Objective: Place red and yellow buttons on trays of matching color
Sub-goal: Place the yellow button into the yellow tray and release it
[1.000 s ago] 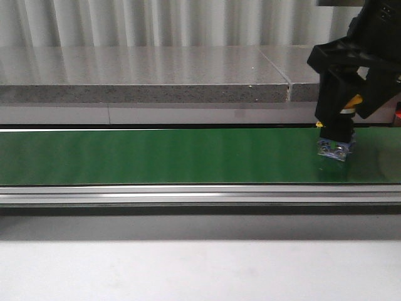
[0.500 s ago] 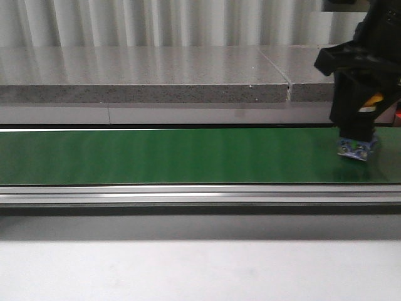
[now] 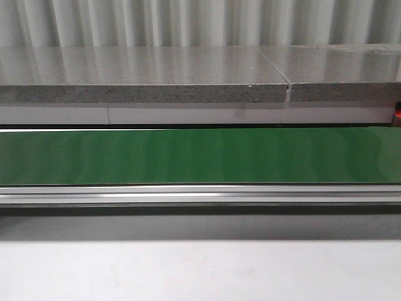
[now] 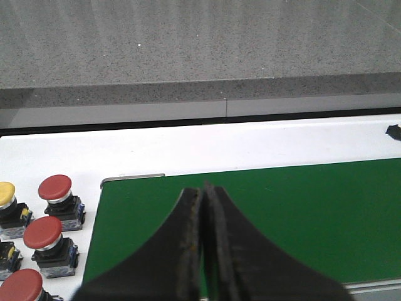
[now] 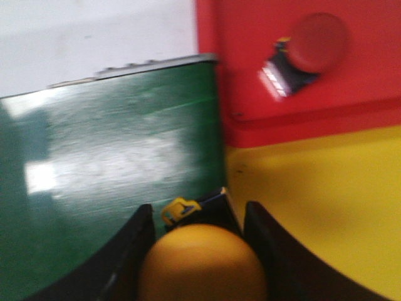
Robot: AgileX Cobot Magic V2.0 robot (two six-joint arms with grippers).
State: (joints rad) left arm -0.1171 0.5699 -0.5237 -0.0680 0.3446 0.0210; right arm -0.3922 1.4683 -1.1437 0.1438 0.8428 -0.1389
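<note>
Front view shows a long green conveyor belt (image 3: 200, 155) running across the scene, edged by a silver metal rail (image 3: 200, 194), with a grey speckled stone counter (image 3: 144, 75) behind it and a ribbed pale wall (image 3: 188, 22) above. Neither arm appears in this view.

Seen from the left wrist, the left end effector (image 4: 203, 251) has its black fingers pressed together with nothing between them, hanging over the end of the belt. Beside the belt, on a white surface (image 4: 250, 147), stand three red buttons (image 4: 55, 188) and one yellow button (image 4: 6, 193) at the frame edge.

From the right wrist, the picture is blurred. The right end effector (image 5: 199, 251) is clamped on a yellow-capped button (image 5: 202, 263), above the seam where the belt meets a yellow tray (image 5: 326, 207). Beyond lies a red tray (image 5: 250, 37) with a red-capped button (image 5: 307, 53) standing upright in it.
</note>
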